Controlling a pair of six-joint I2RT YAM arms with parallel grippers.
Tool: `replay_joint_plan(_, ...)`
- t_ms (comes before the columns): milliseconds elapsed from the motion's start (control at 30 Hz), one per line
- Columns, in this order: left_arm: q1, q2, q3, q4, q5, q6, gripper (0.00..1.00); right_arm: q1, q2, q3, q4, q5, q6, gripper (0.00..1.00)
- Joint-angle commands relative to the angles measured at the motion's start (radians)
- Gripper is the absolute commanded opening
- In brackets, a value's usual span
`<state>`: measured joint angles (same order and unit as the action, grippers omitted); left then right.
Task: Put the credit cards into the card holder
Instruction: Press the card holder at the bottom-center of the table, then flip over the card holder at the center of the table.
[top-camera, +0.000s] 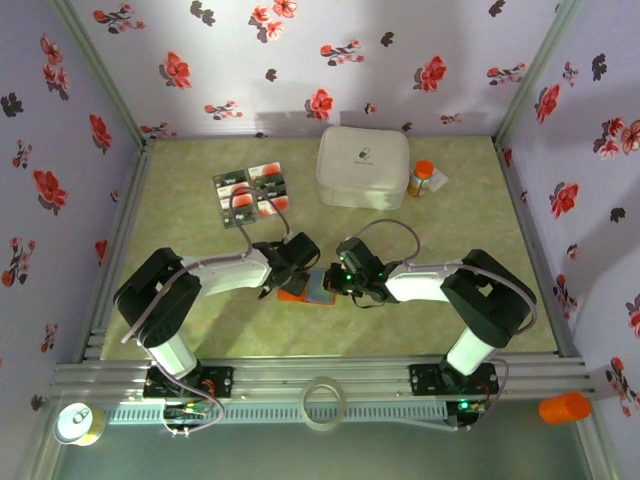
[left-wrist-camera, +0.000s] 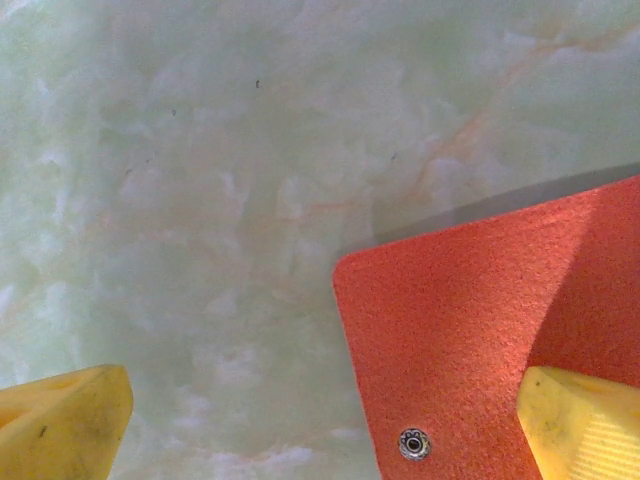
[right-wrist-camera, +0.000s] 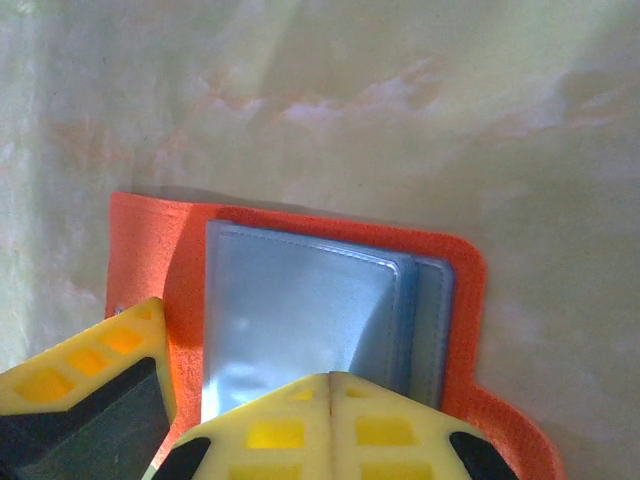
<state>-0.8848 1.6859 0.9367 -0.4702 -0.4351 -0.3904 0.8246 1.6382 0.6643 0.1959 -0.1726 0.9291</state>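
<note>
The card holder (top-camera: 306, 289) lies opened flat on the table between both arms, orange outside with blue-grey clear sleeves (right-wrist-camera: 300, 310) inside. My right gripper (right-wrist-camera: 331, 385) is shut, its tips together and low over the sleeves' near edge; the holder's thin edge is pinched between them. My left gripper (left-wrist-camera: 320, 440) stands open at the holder's left flap (left-wrist-camera: 470, 320). One yellow finger (left-wrist-camera: 580, 420) rests over the orange flap near its metal snap (left-wrist-camera: 414, 442), the other finger (left-wrist-camera: 60, 425) is over bare table. The credit cards (top-camera: 252, 192) lie in a group at the back left, away from both grippers.
A big white rounded box (top-camera: 362, 167) sits at the back middle with an orange-capped pill bottle (top-camera: 421, 179) beside it. A tape ring (top-camera: 324, 402) lies on the front rail. Floral walls close in the left, right and back sides.
</note>
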Motion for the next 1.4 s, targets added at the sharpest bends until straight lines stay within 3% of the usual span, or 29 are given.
replay_joint_plan(0,-0.004,0.019,-0.045,-0.063,-0.009,-0.044,1.00,-0.001,0.014,-0.030,-0.041,0.013,0.015,0.00)
replay_joint_plan(333,-0.004,-0.100,0.124,-0.101,0.151,-0.109,1.00,0.000,0.015,-0.012,-0.038,-0.022,-0.010,0.00)
replay_joint_plan(567,-0.004,-0.159,0.197,0.014,0.370,-0.249,1.00,0.002,0.017,-0.009,-0.032,-0.033,-0.012,0.00)
replay_joint_plan(733,-0.003,-0.177,0.133,0.187,0.456,-0.407,1.00,0.001,0.013,-0.012,-0.026,-0.032,-0.010,0.00)
replay_joint_plan(1033,0.042,-0.171,-0.132,0.521,0.527,-0.652,1.00,0.001,-0.016,-0.037,-0.016,-0.021,-0.004,0.00)
replay_joint_plan(1367,0.072,-0.192,-0.274,0.552,0.491,-0.614,1.00,0.001,-0.026,-0.067,0.007,-0.025,0.010,0.00)
